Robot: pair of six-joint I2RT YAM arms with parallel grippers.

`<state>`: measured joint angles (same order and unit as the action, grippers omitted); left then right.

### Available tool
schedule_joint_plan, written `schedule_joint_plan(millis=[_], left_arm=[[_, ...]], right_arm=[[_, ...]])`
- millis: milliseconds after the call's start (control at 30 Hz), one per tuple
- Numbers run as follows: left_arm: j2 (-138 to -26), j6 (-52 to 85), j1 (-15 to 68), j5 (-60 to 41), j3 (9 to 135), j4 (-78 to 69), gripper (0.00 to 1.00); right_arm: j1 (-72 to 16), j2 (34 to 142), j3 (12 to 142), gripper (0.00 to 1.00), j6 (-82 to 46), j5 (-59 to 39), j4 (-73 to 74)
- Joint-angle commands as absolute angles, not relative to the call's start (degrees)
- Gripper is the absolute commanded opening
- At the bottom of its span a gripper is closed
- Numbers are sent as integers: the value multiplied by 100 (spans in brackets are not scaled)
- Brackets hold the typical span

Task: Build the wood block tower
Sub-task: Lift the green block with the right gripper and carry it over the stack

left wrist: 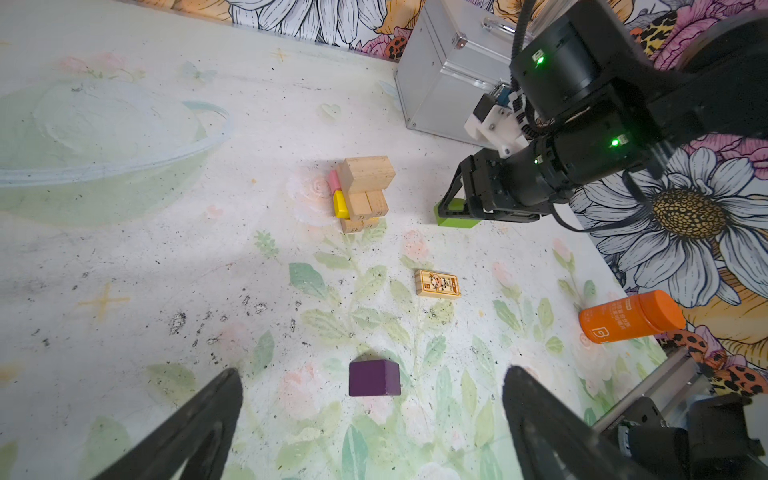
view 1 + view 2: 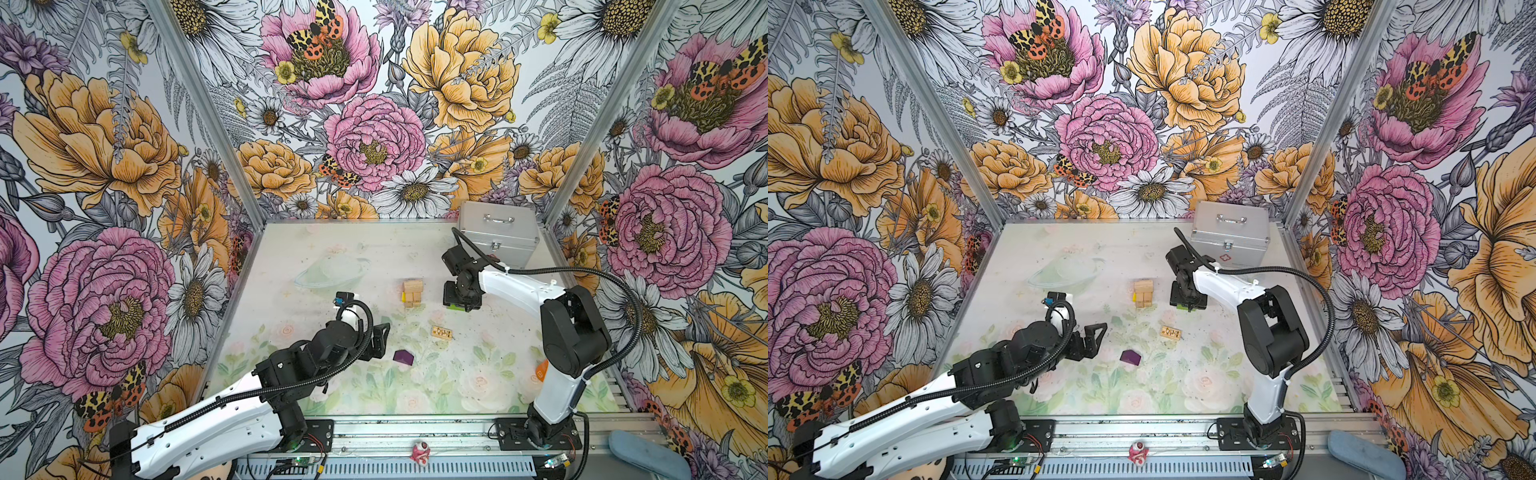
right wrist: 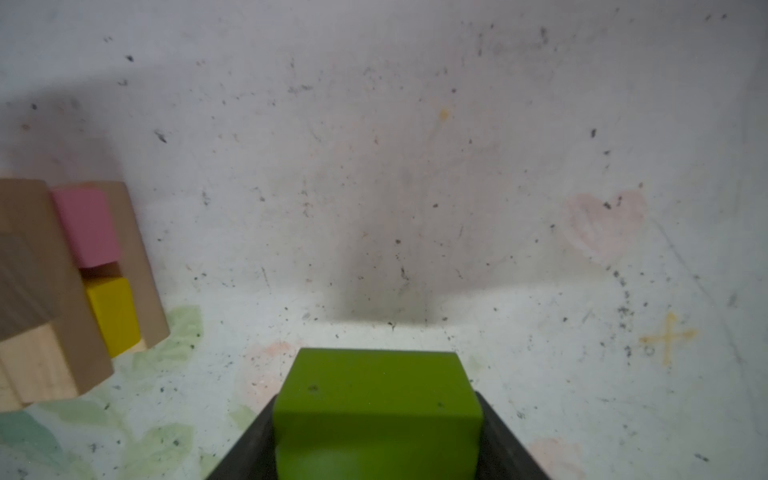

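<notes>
The silver case (image 2: 498,232) stood in the back right corner of the tabletop (image 2: 311,249). Its lid was down, with the handle on top, so nothing inside could be seen. The orange bottle (image 1: 627,318) stood upright near the right edge toward the front, capped, its contents hidden too.

The tower (image 2: 412,293) stood near the middle of the tabletop. It was a short stack of tan blocks, with a yellow block (image 3: 112,311) and a pink block (image 3: 87,224) showing on one side.

Just right of it, the right gripper (image 3: 374,399) was clamped on the lime-green block (image 3: 374,432). In the left wrist view the block sat low against the surface, apart from the tower.

A printed tan block (image 2: 441,332) lay flat between the tower and the front edge. The purple block (image 2: 403,357) rested nearer the front. The left gripper (image 2: 380,340) hung just left of it with its jaws spread wide, holding nothing.

The tabletop was pale and scuffed with dark specks. It was painted with faint roses, leaves and a ringed planet.

Walls (image 2: 374,124) papered with large pink, orange and white flowers enclosed it at the back and on both sides. A metal rail (image 2: 415,432) ran along the front.
</notes>
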<state>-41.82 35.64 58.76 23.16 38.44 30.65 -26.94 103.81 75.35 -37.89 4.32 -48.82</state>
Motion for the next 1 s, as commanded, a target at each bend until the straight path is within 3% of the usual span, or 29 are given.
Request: schedule_joint_plan(millis=[0,633,967], left_arm=[[-4109,3554,5889,2504,3727,3111,99],[-3637,3713,5827,2566,3255,3035,99],[-3532,3689,5788,2577,3130,2961,99]], right_arm=[[-2828,10111,8000,50,-3709,477,-5149],[-3608,11497,10893,50,-3340,615,-6482],[-3758,12091,11666,50,-3340,624,-6817]])
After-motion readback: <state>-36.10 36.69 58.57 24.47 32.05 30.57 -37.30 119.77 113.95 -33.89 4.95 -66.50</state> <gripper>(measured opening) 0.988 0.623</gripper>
